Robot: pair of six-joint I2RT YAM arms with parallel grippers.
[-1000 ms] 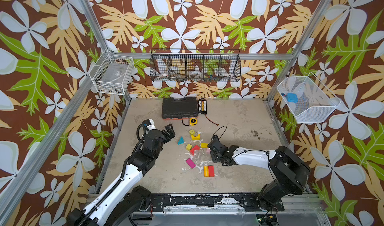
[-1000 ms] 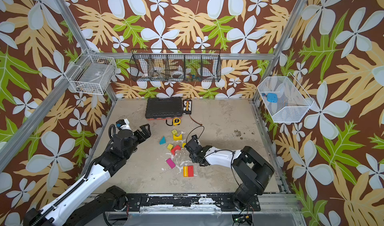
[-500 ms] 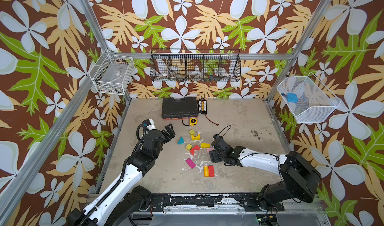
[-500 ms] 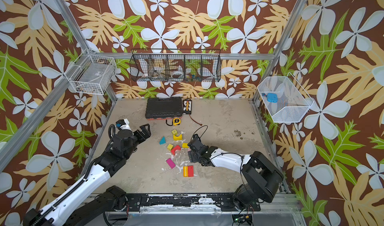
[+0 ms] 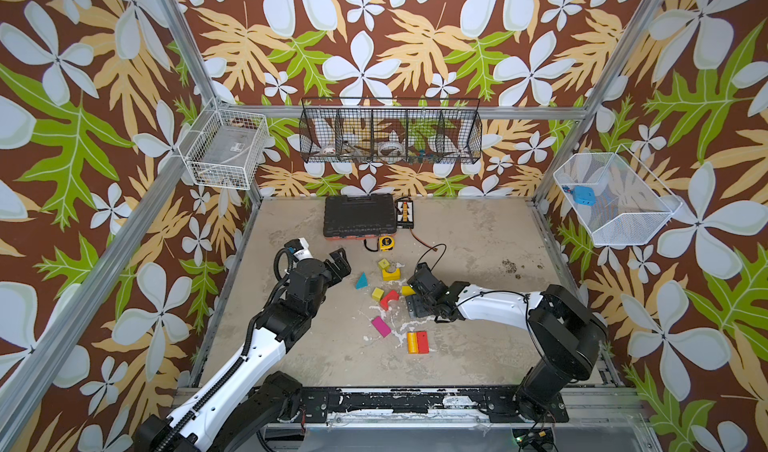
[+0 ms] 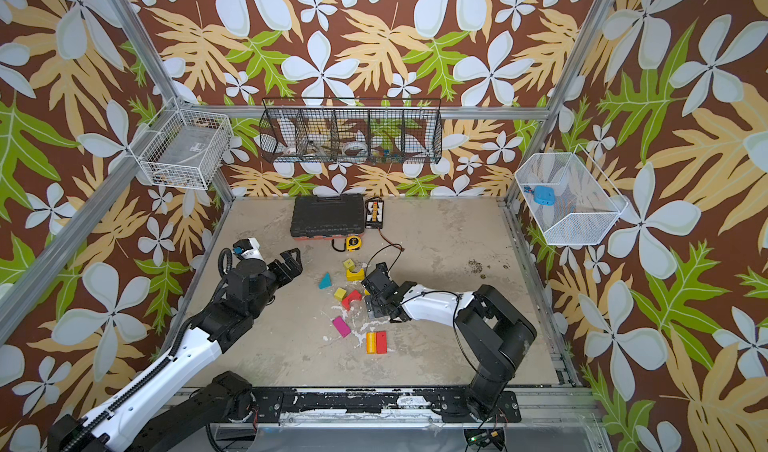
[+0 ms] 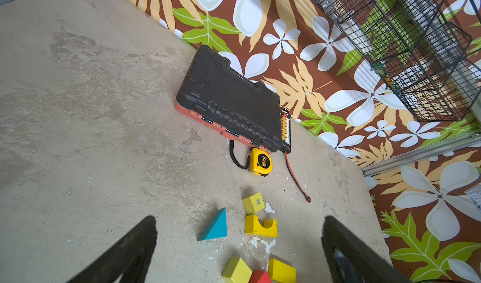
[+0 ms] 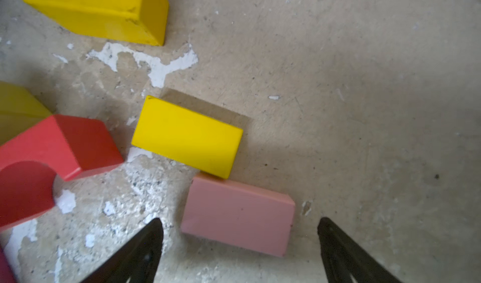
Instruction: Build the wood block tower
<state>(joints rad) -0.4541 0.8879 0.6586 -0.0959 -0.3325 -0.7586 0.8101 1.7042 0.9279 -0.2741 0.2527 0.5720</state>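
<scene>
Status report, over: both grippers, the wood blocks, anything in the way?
Left gripper open, empty, near teal wedge. Right gripper open over pink brick, not gripping. Wood blocks scattered, nothing stacked. Tape measure apart, no obstacle.

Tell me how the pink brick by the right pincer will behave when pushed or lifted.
The pink brick lies flat on a broad face, so it will likely slide, not roll or tip. Its solid, sharp-edged look suggests it stays stiff. A push could also nudge the yellow brick apparently touching its corner.
</scene>
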